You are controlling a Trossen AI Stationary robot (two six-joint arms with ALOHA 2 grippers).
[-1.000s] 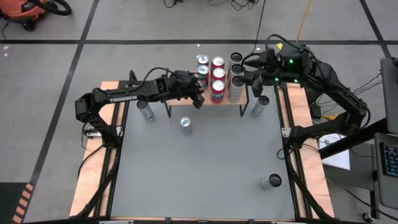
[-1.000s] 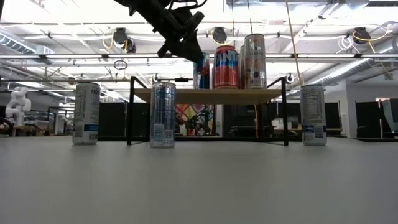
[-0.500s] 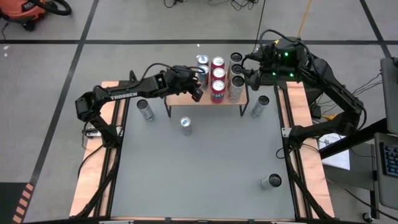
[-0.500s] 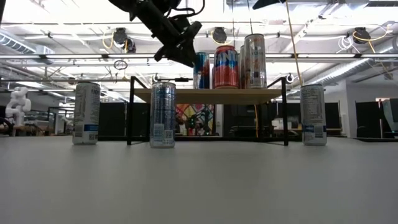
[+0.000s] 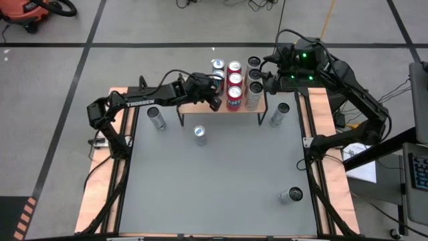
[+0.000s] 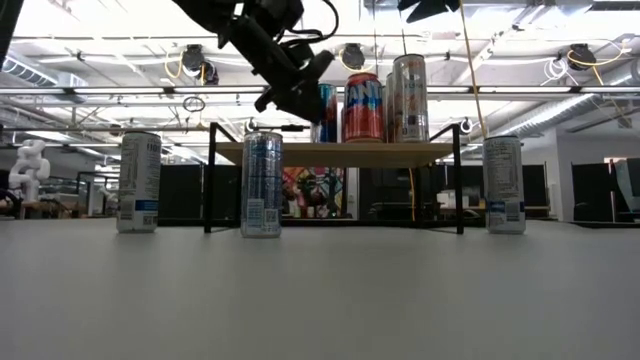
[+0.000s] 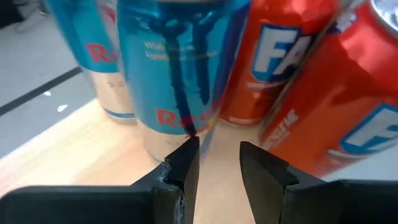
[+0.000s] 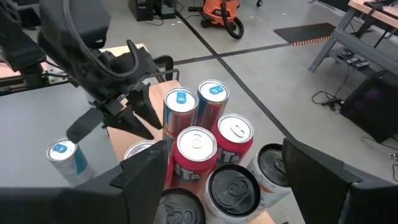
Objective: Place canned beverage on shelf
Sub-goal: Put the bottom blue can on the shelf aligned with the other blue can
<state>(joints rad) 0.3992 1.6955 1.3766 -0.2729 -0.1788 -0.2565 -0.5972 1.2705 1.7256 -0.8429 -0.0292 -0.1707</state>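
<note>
left wrist view: glossy blue can (image 7: pixel 177 68) (cylindrical) on pale wooden shelf (image 7: pixel 81 155).

High cam looks straight down on my whole table (image 5: pixel 221 174). Low cam sits at tabletop level, facing the room. Left wrist cam is tight on the cans; right wrist looks down at them. All share the shelf (image 5: pixel 224 107).

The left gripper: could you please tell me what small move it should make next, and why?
Probably draw the left gripper back off the light wooden shelf: its jaws, empty and barely parted, sit right at the slim blue can already standing there, and a silver-blue can waits on the grey table.
</note>
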